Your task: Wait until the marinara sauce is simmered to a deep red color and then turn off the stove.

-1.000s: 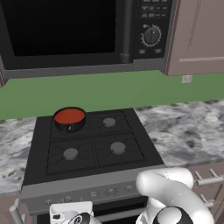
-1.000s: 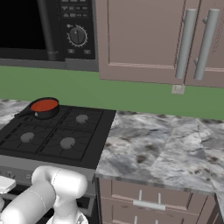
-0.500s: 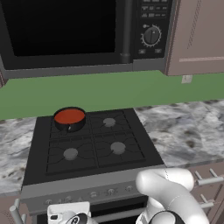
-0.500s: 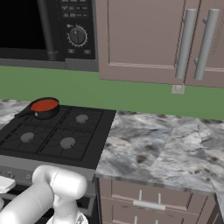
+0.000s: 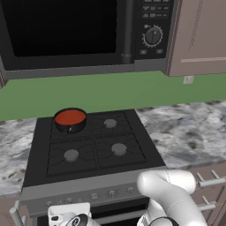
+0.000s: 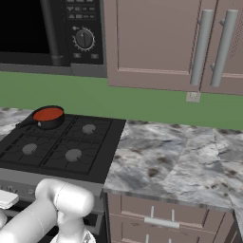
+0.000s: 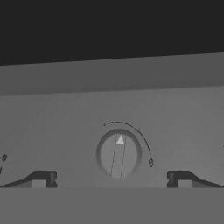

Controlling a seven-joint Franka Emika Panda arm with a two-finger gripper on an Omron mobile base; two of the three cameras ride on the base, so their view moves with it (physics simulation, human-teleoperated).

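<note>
- Gripper [image 7: 111,178] spread wide before the grey front panel of the stove [image 5: 92,150], fingertips [image 7: 41,178] apart on either side of a round knob [image 7: 118,154], touching nothing and grasping nothing.
- Knob's small white triangle pointing up, just right of straight; thin arc of marking curving from its upper left round to its right.
- White hand seen low at the stove front in the left base view, gripper [image 5: 66,217] level with the panel, below the front left burner.
- Marinara sauce [image 5: 69,117] lying as a flat orange-red disc inside a small black pot [image 5: 70,126] on the rear left burner; same sauce [image 6: 48,114] in the right base view, at the far left corner of the stove [image 6: 61,149].
- Other three burners bare, grey caps showing under dark grates.
- Black microwave [image 5: 84,35] hanging above the stove, with a round dial at its right side.
- Mottled grey worktop [image 6: 180,161] running on both sides of the stove, green wall strip behind it.
- Mauve cabinets [image 6: 166,42] with long metal handles above the worktop, drawers [image 6: 161,220] below it.
</note>
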